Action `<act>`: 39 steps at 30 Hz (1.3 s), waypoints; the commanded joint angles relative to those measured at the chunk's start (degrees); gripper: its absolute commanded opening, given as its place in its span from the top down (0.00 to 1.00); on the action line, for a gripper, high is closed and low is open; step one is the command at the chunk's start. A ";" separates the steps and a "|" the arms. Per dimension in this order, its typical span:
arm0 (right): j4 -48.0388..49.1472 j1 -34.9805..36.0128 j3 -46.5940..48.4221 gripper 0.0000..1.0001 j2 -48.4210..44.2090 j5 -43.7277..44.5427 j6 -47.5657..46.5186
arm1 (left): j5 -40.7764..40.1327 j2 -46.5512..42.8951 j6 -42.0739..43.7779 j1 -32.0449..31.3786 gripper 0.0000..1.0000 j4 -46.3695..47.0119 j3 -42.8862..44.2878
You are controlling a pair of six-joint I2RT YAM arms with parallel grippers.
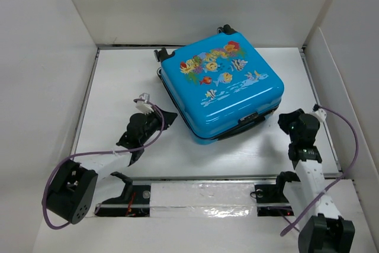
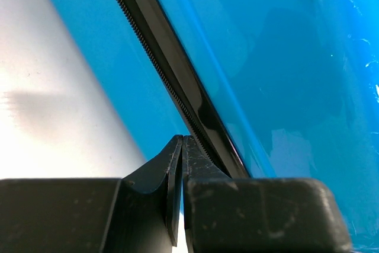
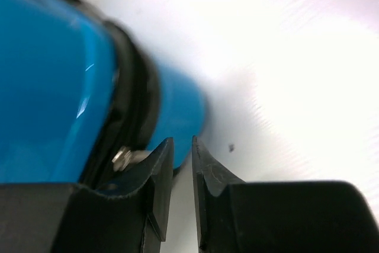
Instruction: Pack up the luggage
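The luggage (image 1: 222, 84) lies shut on the table (image 1: 118, 87) at 12 o'clock from the arms, so its inside is hidden. 2 wheels (image 1: 161, 55) show at its far edge. The left gripper (image 2: 182, 140), at its 8 o'clock, is clenched empty at the zipper seam (image 2: 172, 81). The right gripper (image 3: 182, 143), at its 4 o'clock (view blurred), stands slightly parted, grasping nothing.
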 commanded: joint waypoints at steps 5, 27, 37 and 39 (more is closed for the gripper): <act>18.47 -7.70 7.67 0.77 22.29 -5.57 1.33 | 0.84 -1.28 0.63 0.13 1.00 2.73 -1.60; 47.21 0.01 10.14 0.77 52.50 -28.36 13.97 | 2.69 5.05 -2.18 0.13 1.00 4.66 -1.25; 60.67 0.30 9.28 0.75 59.19 -29.68 22.17 | 0.50 5.76 -2.36 0.13 1.00 5.01 -2.13; 61.11 -1.56 6.73 0.74 57.35 -29.16 21.46 | 0.32 5.49 -2.27 0.13 1.00 5.01 -2.48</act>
